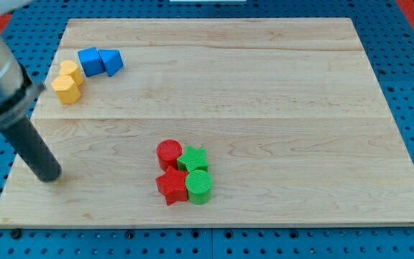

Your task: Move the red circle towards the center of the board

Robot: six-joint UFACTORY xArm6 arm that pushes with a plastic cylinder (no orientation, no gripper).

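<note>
The red circle (169, 154) lies on the wooden board (264, 86) a little below and left of its middle. It touches a green star (192, 159) on its right and a red star (171, 186) below it. A green circle (199, 186) sits right of the red star. My tip (49, 175) rests near the board's left edge, well to the left of the red circle and apart from every block.
At the view's top left, a blue cube (89, 61) and a blue triangular block (111, 61) sit side by side. A yellow round block (70, 72) and a yellow hexagon (65, 89) lie just below them.
</note>
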